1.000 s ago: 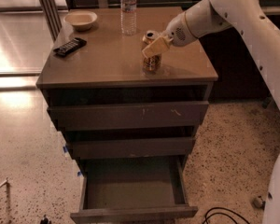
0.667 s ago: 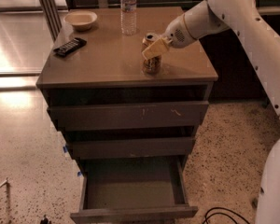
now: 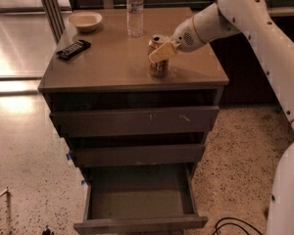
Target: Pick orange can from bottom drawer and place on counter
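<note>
The orange can (image 3: pixel 158 69) stands upright on the counter (image 3: pixel 108 62), near its right front part. My gripper (image 3: pixel 158 53) is at the can, reaching in from the right, and its cream tip crosses the can's upper half. The can's silver top shows just behind the tip. The bottom drawer (image 3: pixel 139 223) is pulled out below, and its inside is empty. The two drawers above it are pushed in.
A clear water bottle (image 3: pixel 135 11) stands at the back of the counter, a cream bowl (image 3: pixel 85 21) at the back left, and a black remote (image 3: pixel 73 49) on the left. My white arm (image 3: pixel 264 38) runs along the right side. A black cable (image 3: pixel 235 225) lies on the floor at the lower right.
</note>
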Controlling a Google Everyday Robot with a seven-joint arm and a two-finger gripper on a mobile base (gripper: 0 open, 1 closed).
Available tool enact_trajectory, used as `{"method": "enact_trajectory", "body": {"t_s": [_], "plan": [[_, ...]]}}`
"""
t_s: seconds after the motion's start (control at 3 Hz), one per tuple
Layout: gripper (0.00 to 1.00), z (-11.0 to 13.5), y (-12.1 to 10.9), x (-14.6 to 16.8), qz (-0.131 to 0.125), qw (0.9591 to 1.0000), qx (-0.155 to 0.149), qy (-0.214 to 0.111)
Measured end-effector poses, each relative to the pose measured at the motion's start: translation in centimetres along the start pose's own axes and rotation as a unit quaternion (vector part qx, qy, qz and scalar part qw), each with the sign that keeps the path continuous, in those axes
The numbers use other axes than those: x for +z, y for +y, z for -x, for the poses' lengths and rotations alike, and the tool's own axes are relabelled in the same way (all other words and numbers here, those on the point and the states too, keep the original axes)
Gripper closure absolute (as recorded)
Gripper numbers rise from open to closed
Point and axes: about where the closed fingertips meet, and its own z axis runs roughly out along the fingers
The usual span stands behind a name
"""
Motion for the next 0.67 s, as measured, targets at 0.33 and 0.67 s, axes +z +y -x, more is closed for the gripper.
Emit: {"method": "enact_trajectory", "body": {"t_s": [0.33,0.67], "plan": [[0.58,0.0,0.0,0.01,0.0,1.0,0.0,0.0],[0.35,0.0,0.0,0.01,0.0,1.0,0.0,0.0]]}}
